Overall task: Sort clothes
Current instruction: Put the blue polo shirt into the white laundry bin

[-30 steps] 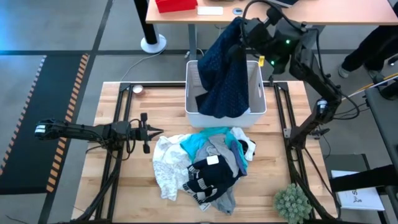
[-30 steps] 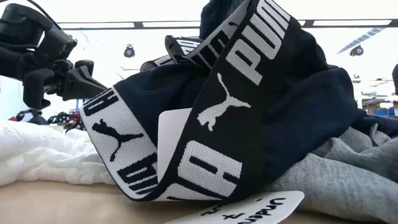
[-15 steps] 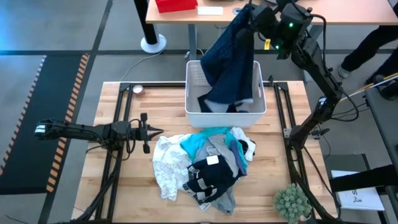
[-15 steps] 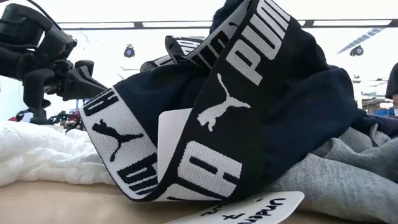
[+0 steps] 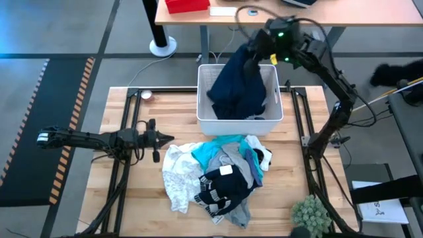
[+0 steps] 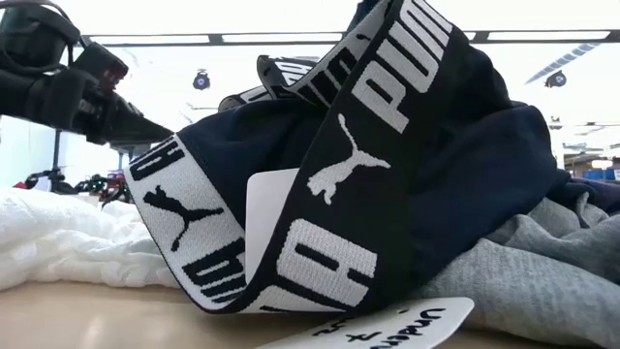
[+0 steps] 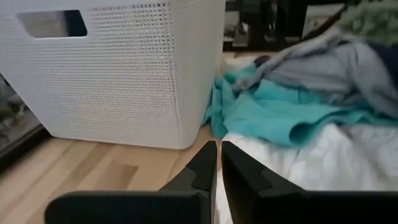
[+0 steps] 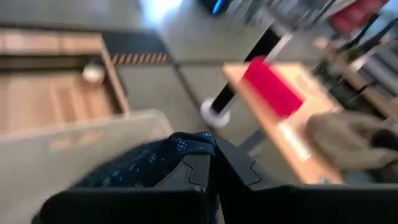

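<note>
My right gripper [image 5: 253, 54] hangs over the far side of the white bin [image 5: 271, 118], shut on a dark navy patterned garment [image 5: 236, 89]. The remaining clothes lie in a pile [image 5: 221, 173] on the table in front of the bin: turquoise [image 7: 273, 115], grey [image 7: 329, 65], white lacy [image 5: 175, 175], and a black piece with a white-lettered waistband [image 6: 373, 145]. My left gripper [image 5: 165, 139] is shut, level and low, just left of the pile, touching nothing. My right gripper pinches the navy garment's upper end [image 8: 177, 148] between its two fingers, slanting down from the far right. Whether it has one layer or several is hidden by the fingers. The garment hangs slack below, and its lower part [image 5: 228, 106] lies bunched inside the bin.
A small green plant [image 5: 309, 215] stands at the table's near right corner. Black frame rails [image 5: 129, 132] run along both sides of the wooden top. A desk with a red box [image 5: 187, 5] stands beyond the far edge. Bare wood lies near left.
My right gripper has swung up toward the far edge, then come down and left over the bin, tipping downward. The navy garment, which draped over the bin's near wall, now hangs inside with its lower end gathered there. My left gripper has rolled about its own axis in place.
</note>
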